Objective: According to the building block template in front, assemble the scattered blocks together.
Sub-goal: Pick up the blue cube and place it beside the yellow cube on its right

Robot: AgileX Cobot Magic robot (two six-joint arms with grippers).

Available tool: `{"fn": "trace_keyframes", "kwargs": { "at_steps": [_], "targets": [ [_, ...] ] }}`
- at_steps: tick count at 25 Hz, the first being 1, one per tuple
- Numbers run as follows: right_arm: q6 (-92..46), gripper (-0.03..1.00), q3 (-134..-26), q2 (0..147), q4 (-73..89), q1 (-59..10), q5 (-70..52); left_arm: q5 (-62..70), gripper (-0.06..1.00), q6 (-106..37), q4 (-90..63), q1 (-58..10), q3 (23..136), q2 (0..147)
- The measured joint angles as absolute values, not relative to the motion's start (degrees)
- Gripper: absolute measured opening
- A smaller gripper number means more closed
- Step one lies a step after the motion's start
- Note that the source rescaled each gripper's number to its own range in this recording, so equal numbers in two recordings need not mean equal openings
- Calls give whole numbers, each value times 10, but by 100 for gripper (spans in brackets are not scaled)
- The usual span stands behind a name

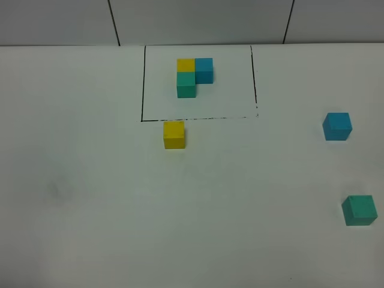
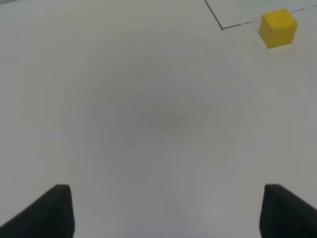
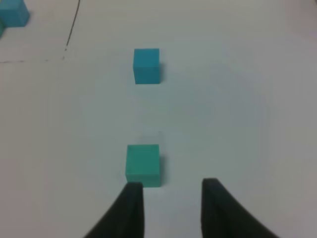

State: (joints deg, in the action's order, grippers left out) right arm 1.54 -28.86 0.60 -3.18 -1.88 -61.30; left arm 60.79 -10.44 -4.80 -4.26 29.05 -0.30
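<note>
Just outside the template's [image 1: 193, 77] front line sat the yellow block [image 1: 174, 134]. The blue block [image 1: 337, 126] and green block [image 1: 360, 210] lay well apart on the right. The left pincer [image 2: 166, 198] hung released and empty. The right pincer [image 3: 171, 184] was clenched on nothing near the green block; lowered clenched, it would likely shove that block aside.

One cube [image 1: 174, 134] just before the template [image 1: 194, 77], two others [image 1: 337, 126] [image 1: 359, 210] well right

The building block template [image 1: 193, 77] is sitting inside its black frame [image 1: 143, 84]. The yellow cube [image 1: 174, 134] is lying just outside the frame's near line, seemingly clear of it; the blue cube [image 1: 337, 126] and teal-green cube [image 1: 359, 210] are resting far right.
</note>
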Motion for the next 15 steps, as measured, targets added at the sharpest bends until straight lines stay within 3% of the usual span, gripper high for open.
{"fn": "trace_keyframes", "kwargs": {
  "at_steps": [7, 15],
  "targets": [
    [15, 0, -289, 6, -32, -19, -613, 608, 71, -104, -49, 20, 290, -3],
    [15, 0, -289, 6, -32, -19, -613, 608, 71, -95, -50, 27, 290, -3]
  ]
}}
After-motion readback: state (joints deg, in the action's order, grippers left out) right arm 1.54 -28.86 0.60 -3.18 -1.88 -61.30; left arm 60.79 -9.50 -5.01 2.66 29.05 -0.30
